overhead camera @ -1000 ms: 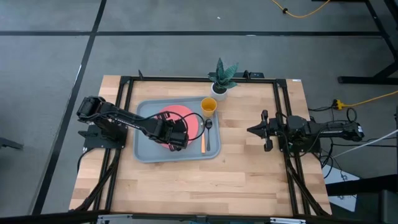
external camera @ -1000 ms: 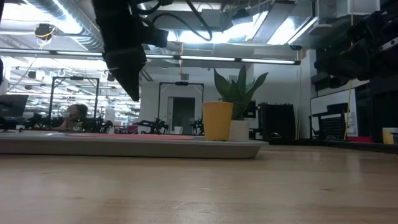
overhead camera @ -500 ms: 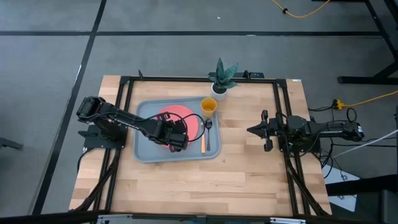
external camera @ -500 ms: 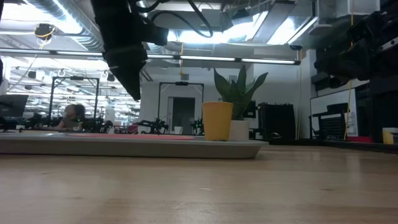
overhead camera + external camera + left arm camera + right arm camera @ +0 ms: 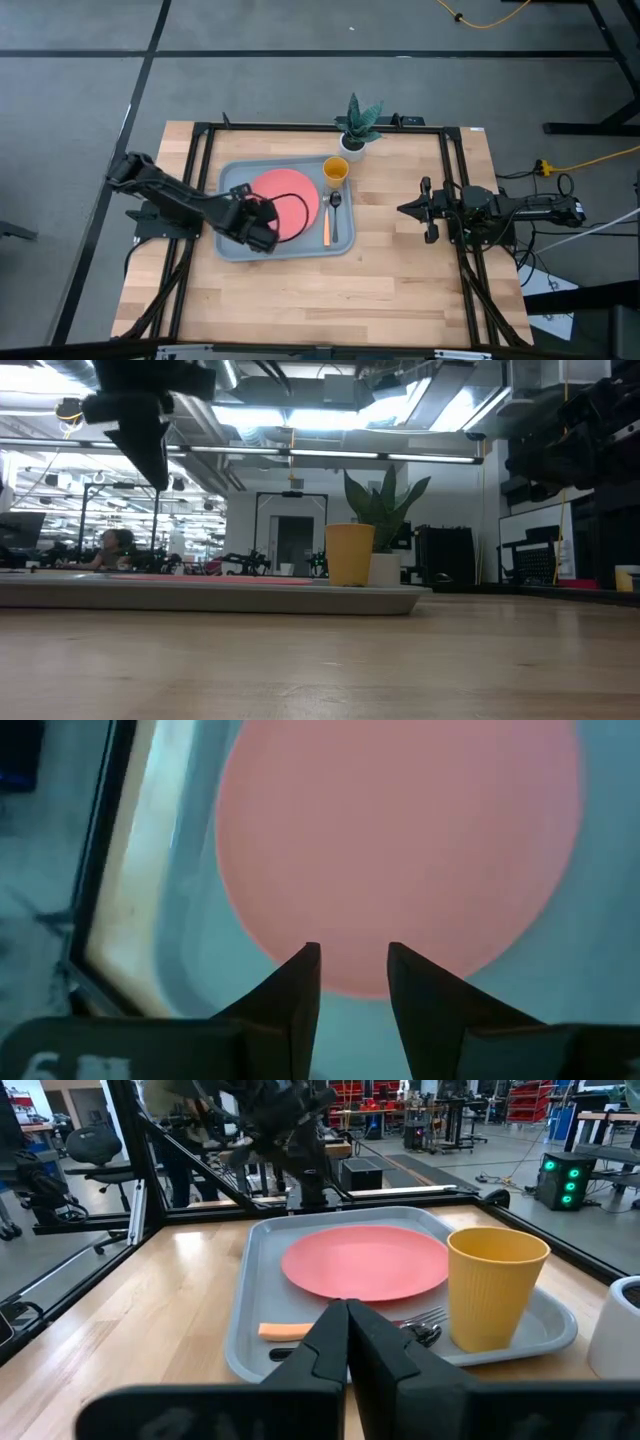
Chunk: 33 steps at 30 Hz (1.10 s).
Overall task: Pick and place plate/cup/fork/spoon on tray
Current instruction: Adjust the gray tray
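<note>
my left gripper [image 5: 262, 232] hung above the near-left part of the tray [image 5: 232, 247], jaws parted a little with nothing between them, and the plate [image 5: 287, 193] showed right past their tips. the plate lay flat in the middle of the tray. the cup [image 5: 336, 170] stood upright at the tray's far right corner (the white pot with the plant [image 5: 357, 126] sat just beyond it, off the tray). the spoon [image 5: 336, 212] and the fork [image 5: 326, 229] lay side by side along the tray's right edge. my right gripper [image 5: 425, 210] waited out over the tabletop [image 5: 330, 290] to the right, well apart from the tray, jaws pressed together and holding nothing.
</note>
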Each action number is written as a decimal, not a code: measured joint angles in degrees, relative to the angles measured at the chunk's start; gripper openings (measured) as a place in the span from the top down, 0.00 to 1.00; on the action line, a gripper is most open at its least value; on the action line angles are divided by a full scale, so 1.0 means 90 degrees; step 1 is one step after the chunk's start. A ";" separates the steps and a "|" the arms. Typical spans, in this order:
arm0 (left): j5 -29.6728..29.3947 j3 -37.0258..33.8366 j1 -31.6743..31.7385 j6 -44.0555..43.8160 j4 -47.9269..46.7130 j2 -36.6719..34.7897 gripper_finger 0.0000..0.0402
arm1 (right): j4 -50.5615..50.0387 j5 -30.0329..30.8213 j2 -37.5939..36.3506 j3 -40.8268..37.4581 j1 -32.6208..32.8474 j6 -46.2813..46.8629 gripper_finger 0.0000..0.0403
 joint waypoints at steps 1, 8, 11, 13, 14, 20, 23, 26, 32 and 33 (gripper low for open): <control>-0.0026 -0.0095 -0.0069 -0.0126 0.0077 -0.0091 0.73 | -0.0001 0.0001 0.0002 0.0000 0.0000 -0.0001 0.97; 0.1220 -0.1196 -0.0432 -0.0512 0.1043 -0.0314 0.88 | 0.0000 -0.0004 0.0002 0.0000 0.0000 0.0001 0.97; 0.1603 -0.1458 -0.0597 -0.0670 0.1604 -0.0314 0.97 | 0.0000 -0.0008 0.0001 0.0000 0.0002 0.0000 0.97; 0.1594 -0.1461 -0.0703 -0.0923 0.1658 -0.0319 0.99 | 0.0000 -0.0011 0.0002 0.0000 0.0002 0.0001 0.97; 0.1596 -0.1458 -0.0754 -0.1006 0.1668 -0.0319 0.99 | 0.0000 -0.0009 0.0002 0.0000 0.0000 0.0001 0.97; 0.1112 -0.1361 -0.0581 0.0081 0.4593 -0.0177 1.00 | 0.0000 -0.0009 0.0002 0.0000 0.0002 0.0001 0.97; 0.0861 -0.1361 -0.0257 0.1226 0.6188 0.0088 1.00 | 0.0002 -0.0009 0.0002 0.0000 0.0002 0.0001 0.97; 0.1079 -0.1347 0.0076 0.1570 0.6717 0.0439 1.00 | 0.0002 -0.0009 0.0000 0.0000 0.0002 -0.0001 0.97; 0.1618 -0.0738 0.0500 0.1414 0.6554 0.1365 1.00 | 0.0001 -0.0009 0.0002 0.0000 0.0002 -0.0001 0.97; 0.1645 -0.0554 0.0511 0.1477 0.6361 0.1488 1.00 | 0.0000 -0.0009 0.0002 0.0000 0.0002 0.0001 0.97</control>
